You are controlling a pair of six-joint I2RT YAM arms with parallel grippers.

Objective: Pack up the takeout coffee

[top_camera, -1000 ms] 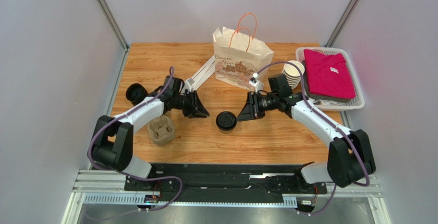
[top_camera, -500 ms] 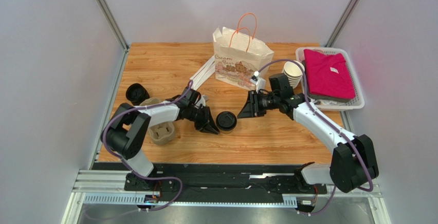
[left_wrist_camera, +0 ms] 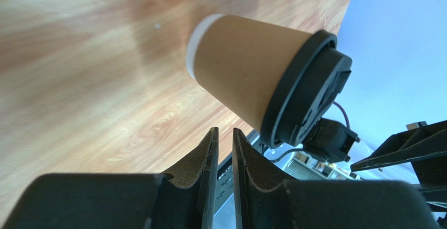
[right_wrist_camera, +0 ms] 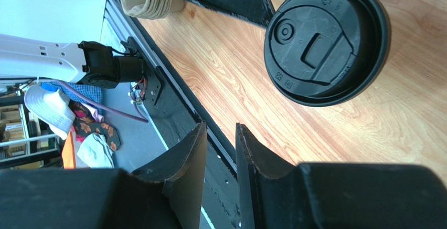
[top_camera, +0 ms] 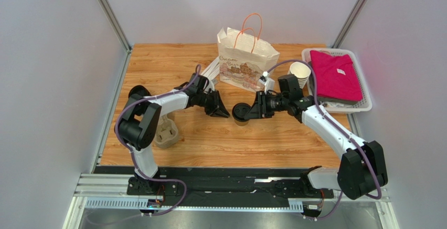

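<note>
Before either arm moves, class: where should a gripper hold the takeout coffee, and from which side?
Grip the takeout coffee by its tan wall just under the black lid, coming in level from the side. The wall widens toward the lid, so it likely won't slip through; the lid alone could pop off.

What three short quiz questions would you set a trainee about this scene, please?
1. True or false: the takeout coffee is already inside the paper bag.
2. What lies in the white basket? A. pink folded cloth; B. a cup tray; C. black lids.
3. Fill in: the coffee sits between the left hand and the ___ hand.

Key: 1 false; 2 A; 3 right hand.
</note>
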